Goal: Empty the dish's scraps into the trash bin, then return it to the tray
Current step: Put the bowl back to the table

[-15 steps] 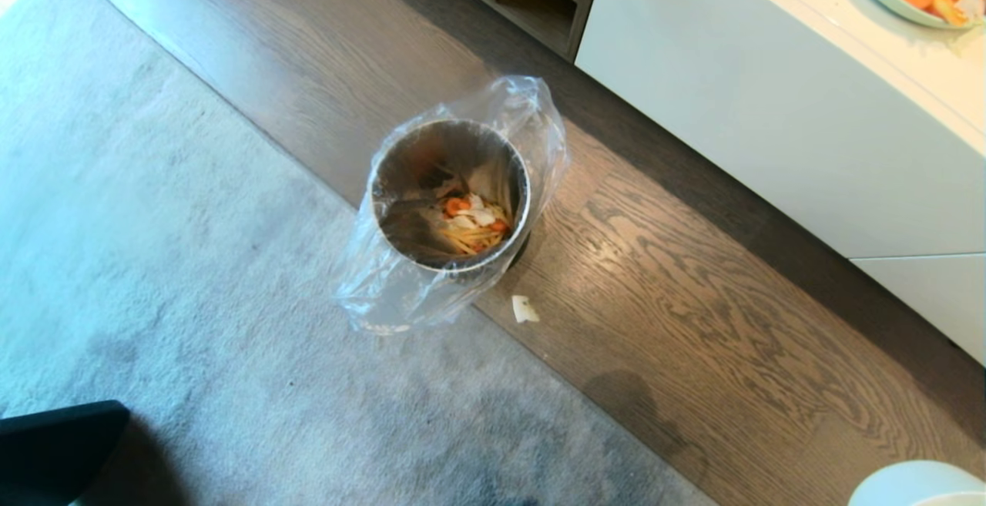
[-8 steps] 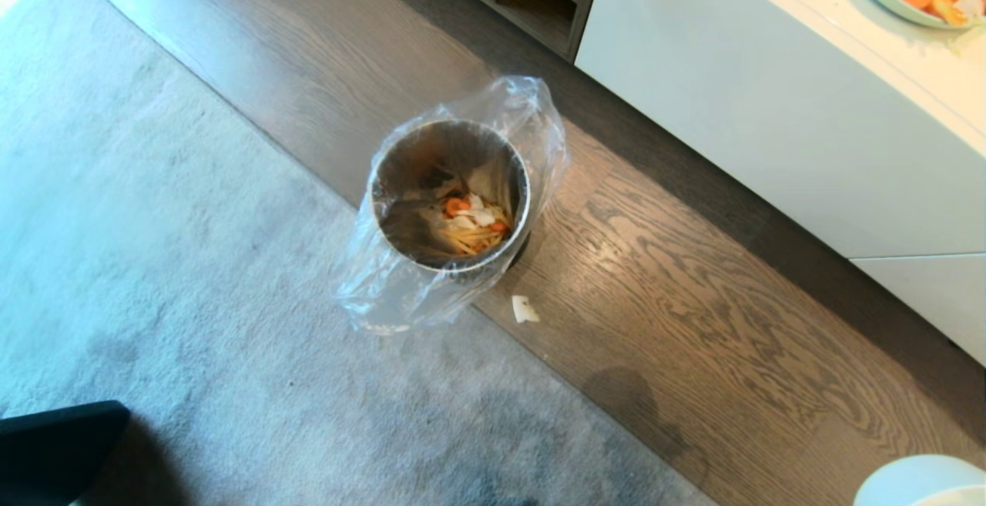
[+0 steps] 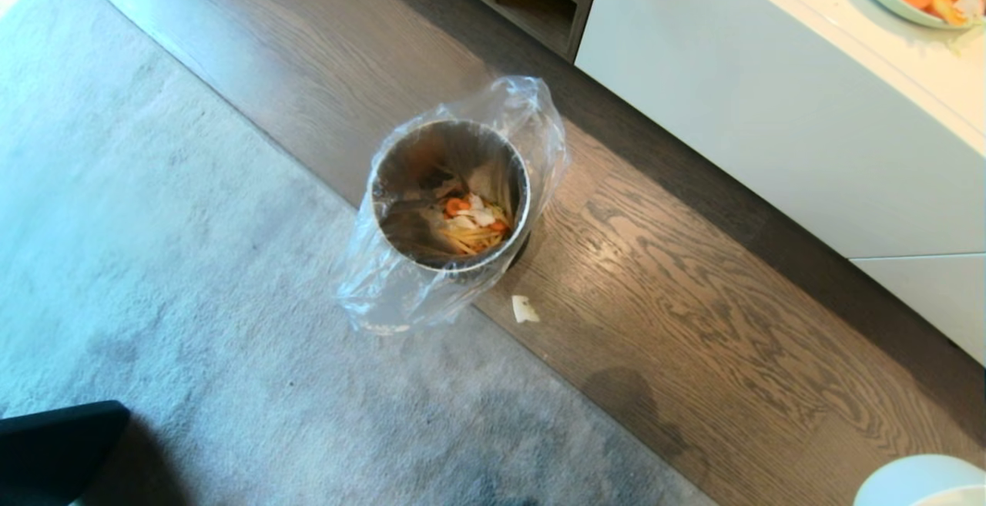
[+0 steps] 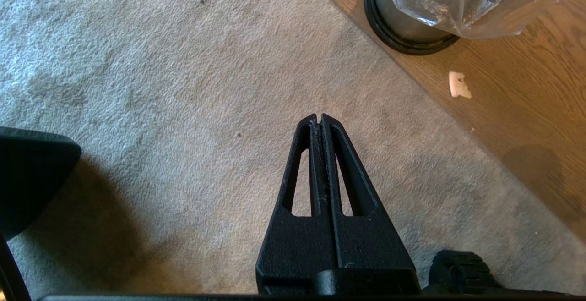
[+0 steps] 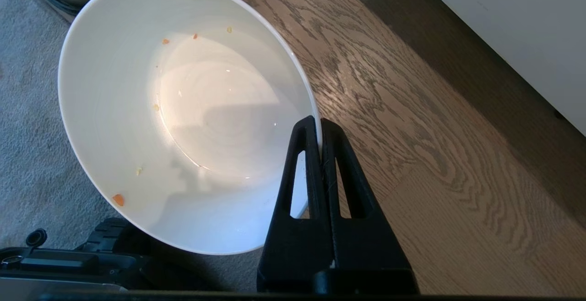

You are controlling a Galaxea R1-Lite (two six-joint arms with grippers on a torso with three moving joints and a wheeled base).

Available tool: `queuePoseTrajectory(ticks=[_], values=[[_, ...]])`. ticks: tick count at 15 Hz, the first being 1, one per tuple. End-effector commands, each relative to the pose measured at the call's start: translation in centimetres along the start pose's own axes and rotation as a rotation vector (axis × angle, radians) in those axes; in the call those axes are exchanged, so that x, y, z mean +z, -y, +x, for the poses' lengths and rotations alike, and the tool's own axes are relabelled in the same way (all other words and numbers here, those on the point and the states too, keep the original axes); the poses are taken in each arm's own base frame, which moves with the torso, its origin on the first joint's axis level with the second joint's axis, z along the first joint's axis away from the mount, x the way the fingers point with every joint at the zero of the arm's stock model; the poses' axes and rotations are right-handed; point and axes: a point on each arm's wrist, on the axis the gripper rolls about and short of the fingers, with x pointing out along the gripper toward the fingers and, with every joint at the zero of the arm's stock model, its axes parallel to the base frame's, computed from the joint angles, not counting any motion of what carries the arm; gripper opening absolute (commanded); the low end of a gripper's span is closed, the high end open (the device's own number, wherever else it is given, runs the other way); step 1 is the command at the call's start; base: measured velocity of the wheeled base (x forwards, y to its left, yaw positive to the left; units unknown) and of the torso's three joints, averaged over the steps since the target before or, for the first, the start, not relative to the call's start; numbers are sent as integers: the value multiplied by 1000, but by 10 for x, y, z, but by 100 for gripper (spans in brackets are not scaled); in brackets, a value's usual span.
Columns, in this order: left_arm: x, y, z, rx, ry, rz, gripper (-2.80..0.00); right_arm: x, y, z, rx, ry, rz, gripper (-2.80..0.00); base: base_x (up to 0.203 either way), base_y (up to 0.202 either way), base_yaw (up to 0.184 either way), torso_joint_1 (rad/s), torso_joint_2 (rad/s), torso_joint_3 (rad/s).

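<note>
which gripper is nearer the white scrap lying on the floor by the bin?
Left, going by what shows. The left gripper hangs shut over the carpet with the scrap in its view on the wood. The right gripper is clamped on the dish; no scrap appears there.

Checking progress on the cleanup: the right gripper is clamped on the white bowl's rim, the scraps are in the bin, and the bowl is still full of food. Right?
Not quite. The right wrist view shows the dish nearly empty, with only a few tiny crumbs stuck inside. The rest holds: the right gripper pinches its rim, and the scraps lie inside the trash bin.
</note>
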Motion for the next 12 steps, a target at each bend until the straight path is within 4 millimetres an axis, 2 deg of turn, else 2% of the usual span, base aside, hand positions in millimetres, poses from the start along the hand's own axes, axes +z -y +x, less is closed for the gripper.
queuePoseTrajectory(ticks=[1, 12], values=[[0, 0, 0, 1, 1, -1, -280, 0, 0, 0, 1, -4, 0, -280, 0, 0, 0, 0, 0, 0], [0, 0, 0, 1, 1, -1, -280, 0, 0, 0, 1, -4, 1, -280, 0, 0, 0, 0, 0, 0]])
